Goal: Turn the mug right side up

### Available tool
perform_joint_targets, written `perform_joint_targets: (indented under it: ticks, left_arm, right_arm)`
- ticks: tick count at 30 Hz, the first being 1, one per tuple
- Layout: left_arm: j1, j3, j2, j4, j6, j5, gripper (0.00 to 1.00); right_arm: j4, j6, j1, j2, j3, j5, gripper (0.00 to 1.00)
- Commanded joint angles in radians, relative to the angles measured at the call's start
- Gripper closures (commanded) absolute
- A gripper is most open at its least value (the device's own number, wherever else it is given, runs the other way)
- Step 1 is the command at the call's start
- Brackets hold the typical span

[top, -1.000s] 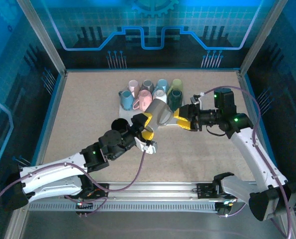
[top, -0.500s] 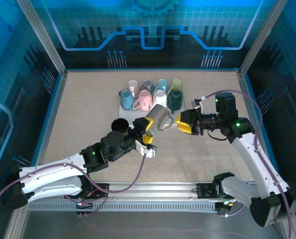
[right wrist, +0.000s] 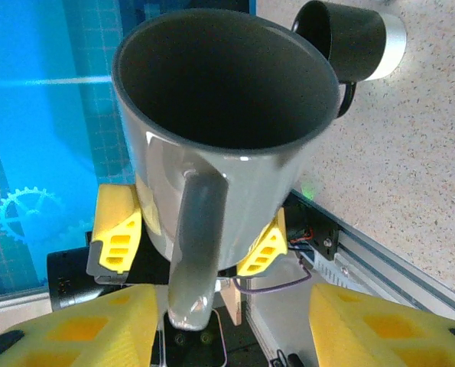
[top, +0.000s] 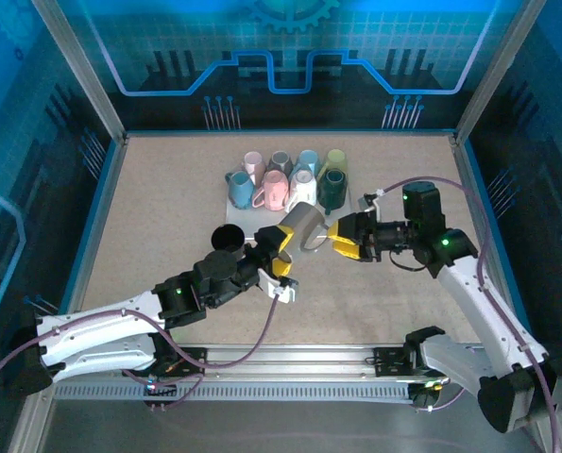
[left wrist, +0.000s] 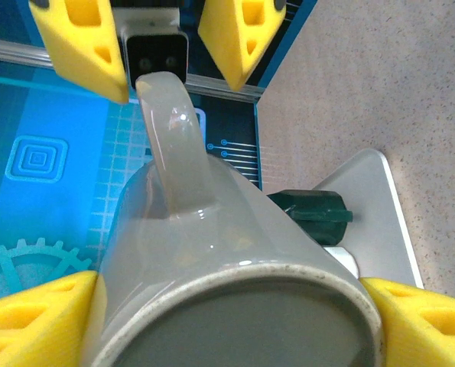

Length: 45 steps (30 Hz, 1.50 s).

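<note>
Grey mug (top: 302, 226), clamped in the left hand (top: 282, 250), has shifted slightly nearer. Right hand (top: 345, 241) returns, open astride the handle (left wrist: 170, 138); handover likely.

Pretty clearly a robotics lab test cell, not anyone's kitchen. The whole setup is boxed in by aluminium frame posts (top: 80, 75). The walls well behind both pincers are blue printed panels (top: 167, 57) with circuit traces and a gear graphic (top: 295, 9). On the near side of the left pincer (top: 279, 257) and right pincer (top: 345, 236), the two arms are bolted to a slotted metal rail (top: 290, 357), with purple cables (top: 266, 326) looping off them and little green status lights (top: 179, 293) glowing. Under the pincers is a speckled tabletop (top: 158, 189), and just beyond them a tray (top: 234, 202) holds a tight cluster of pastel mugs (top: 276, 189).
</note>
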Motion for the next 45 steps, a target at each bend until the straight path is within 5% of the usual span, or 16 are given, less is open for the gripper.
perform_joint_targets:
  ticks: [1,20,23,32,35,40,45]
  left_arm:
    - [-0.01,0.022,-0.007,0.073,0.039,0.016,0.58]
    - [-0.06,-0.004,-0.022,0.102,0.063,0.02,0.55]
    - [-0.059,-0.005,-0.023,0.104,0.056,0.021,0.48]
    - [-0.058,0.013,-0.034,0.045,-0.006,-0.017,0.04]
    - [-0.058,0.031,-0.053,-0.049,-0.047,-0.068,0.01]
    - [-0.059,0.123,-0.078,-0.309,-0.301,-0.178,0.01]
    - [-0.058,0.355,-0.047,-0.714,-0.934,-0.185,0.01]
  right_arm:
    - [0.056,0.009,0.023,0.021,0.005,-0.024,0.44]
    - [0.228,0.07,0.087,0.09,-0.023,-0.032,0.86]
    - [0.232,0.075,0.082,0.075,-0.022,-0.033,0.92]
    - [0.16,0.054,-0.021,-0.018,0.017,-0.021,0.98]
    - [-0.059,-0.139,-0.036,-0.057,0.109,0.081,1.0]
    - [-0.205,-0.373,-0.007,-0.155,0.176,0.352,1.0]
    - [-0.228,-0.544,0.084,-0.209,0.177,0.676,1.0]
